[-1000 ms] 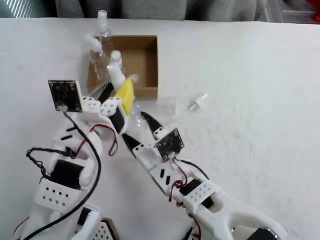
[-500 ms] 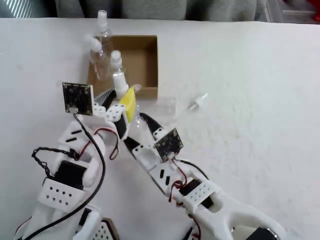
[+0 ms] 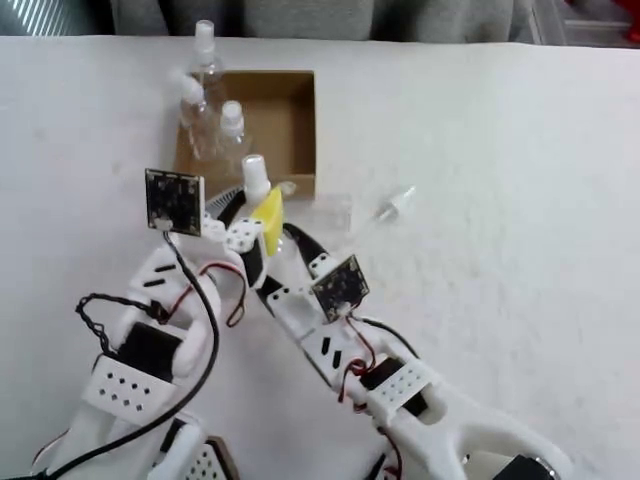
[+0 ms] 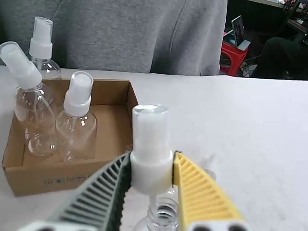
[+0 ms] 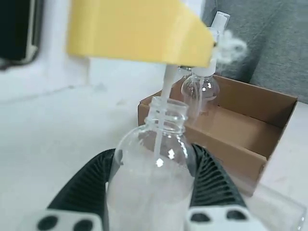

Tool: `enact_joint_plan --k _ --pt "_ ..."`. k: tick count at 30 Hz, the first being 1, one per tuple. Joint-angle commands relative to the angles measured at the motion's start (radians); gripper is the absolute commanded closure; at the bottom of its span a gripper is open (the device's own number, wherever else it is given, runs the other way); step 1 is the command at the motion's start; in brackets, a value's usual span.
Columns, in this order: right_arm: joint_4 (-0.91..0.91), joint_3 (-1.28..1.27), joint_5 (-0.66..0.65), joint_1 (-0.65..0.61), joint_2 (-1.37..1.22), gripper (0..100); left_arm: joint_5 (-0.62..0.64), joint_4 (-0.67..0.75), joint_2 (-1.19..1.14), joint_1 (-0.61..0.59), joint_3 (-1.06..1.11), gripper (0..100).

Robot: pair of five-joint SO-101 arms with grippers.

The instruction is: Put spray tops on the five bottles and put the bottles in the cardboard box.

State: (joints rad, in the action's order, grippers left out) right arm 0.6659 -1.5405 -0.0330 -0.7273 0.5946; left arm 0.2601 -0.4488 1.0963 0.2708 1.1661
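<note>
**High view.** The left gripper [image 3: 256, 203] is clamped on a spray top [image 3: 254, 178] just near of the box [image 3: 300, 186]. Below it, the right gripper [image 3: 282, 260] is closed around an upright bottle [image 3: 283, 243]. A lying bottle [image 3: 337, 212] and a loose top [image 3: 396, 204] lie to the right.

**Left wrist view.** The top's collar hangs above the open neck, not yet seated. If it is pressed down off-axis, it would likely catch the rim or cock sideways.

**Right wrist view.** The dip tube [image 5: 163, 96] enters the neck. Under that load the smooth clear wall may slip or tilt in the jaws. The box is close behind, so a knock could upset the boxed bottles [image 4: 76, 125].

**Setting.** The table [image 3: 500, 120] is white and textured. Grey fabric [image 4: 144, 33] hangs beyond its far edge, with a red object [image 4: 232, 57] far right.
</note>
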Motion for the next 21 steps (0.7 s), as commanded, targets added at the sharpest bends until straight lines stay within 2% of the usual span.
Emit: enact_joint_plan --k 1,6,21 --pt "0.027 0.026 -0.002 0.018 0.008 98.1 -0.012 0.003 0.015 0.045 0.009 94" --pt "0.027 0.026 -0.002 0.022 0.008 98.1 -0.014 -0.012 0.015 0.096 0.012 94" --pt "0.082 0.02 -0.005 0.03 0.008 98.1 -0.012 -0.011 0.015 0.09 0.02 94"
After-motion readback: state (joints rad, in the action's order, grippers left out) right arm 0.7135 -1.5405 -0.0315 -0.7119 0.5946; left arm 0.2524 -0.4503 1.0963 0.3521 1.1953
